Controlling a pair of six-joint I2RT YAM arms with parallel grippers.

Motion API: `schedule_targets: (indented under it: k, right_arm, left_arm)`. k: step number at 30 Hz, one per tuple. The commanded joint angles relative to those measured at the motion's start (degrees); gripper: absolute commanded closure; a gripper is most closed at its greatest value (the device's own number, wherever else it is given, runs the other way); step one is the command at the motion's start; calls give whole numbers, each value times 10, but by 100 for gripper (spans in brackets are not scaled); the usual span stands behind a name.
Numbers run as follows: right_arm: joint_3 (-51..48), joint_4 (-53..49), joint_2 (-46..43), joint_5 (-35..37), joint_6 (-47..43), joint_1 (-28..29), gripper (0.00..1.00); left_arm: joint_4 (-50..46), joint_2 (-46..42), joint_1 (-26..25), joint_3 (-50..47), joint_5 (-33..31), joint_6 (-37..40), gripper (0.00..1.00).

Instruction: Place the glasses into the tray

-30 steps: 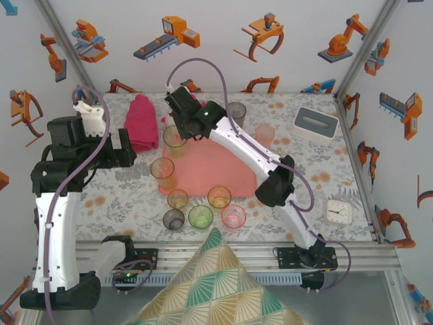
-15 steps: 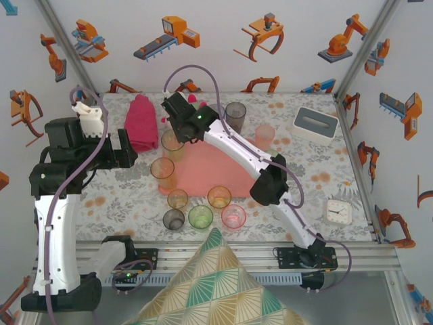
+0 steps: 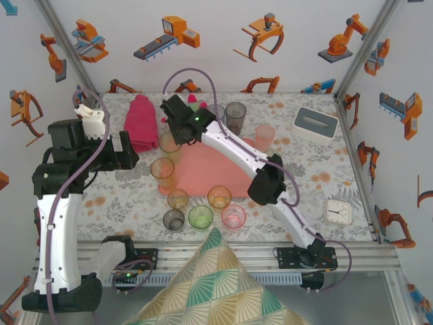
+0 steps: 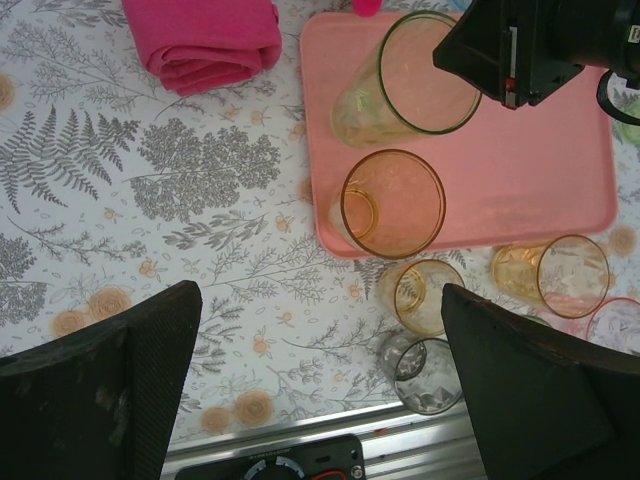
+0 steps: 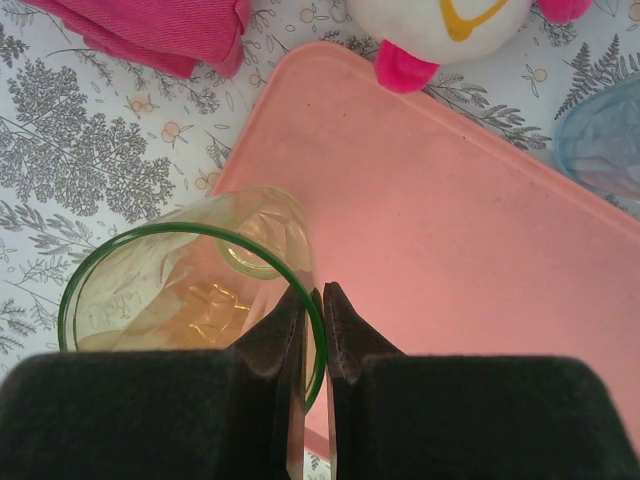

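Note:
The salmon-pink tray (image 3: 216,166) lies mid-table. My right gripper (image 5: 316,300) is shut on the rim of a tall green-rimmed glass (image 5: 190,290), one finger inside and one outside, over the tray's far left corner (image 3: 170,143). A tall amber glass (image 4: 392,205) stands at the tray's near left corner. Short amber (image 3: 177,198), orange (image 3: 219,197), grey (image 3: 173,219), green (image 3: 200,217) and pink (image 3: 233,217) glasses stand on the cloth in front of the tray. Grey (image 3: 236,115), pink (image 3: 264,135) and bluish (image 5: 605,140) glasses stand behind it. My left gripper (image 4: 320,390) hangs open above the cloth, left of the tray.
A magenta rolled towel (image 3: 140,122) lies left of the tray, a plush toy (image 5: 450,30) behind it. A white-rimmed grey box (image 3: 315,123) sits back right, a small clock (image 3: 339,211) front right. A patterned cushion (image 3: 216,284) covers the front edge.
My right gripper has carried the green-rimmed glass a little to the left, toward the tray's left edge. The left arm has barely shifted.

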Motion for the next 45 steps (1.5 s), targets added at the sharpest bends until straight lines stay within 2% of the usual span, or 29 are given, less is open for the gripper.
schedule_targets:
  k: [1, 35, 39, 45]
  right_arm:
    - [10, 16, 9, -10, 16, -1, 91]
    - [11, 7, 39, -22, 17, -1, 86]
    - [13, 7, 41, -26, 16, -1, 82]
    - [16, 20, 41, -42, 12, -1, 72]
  left_arm:
    - [9, -8, 3, -2, 13, -11, 3]
    - [11, -3, 7, -1, 21, -15, 3]
    - [13, -2, 8, -3, 22, -16, 3]
    - [13, -1, 8, -1, 25, -19, 3]
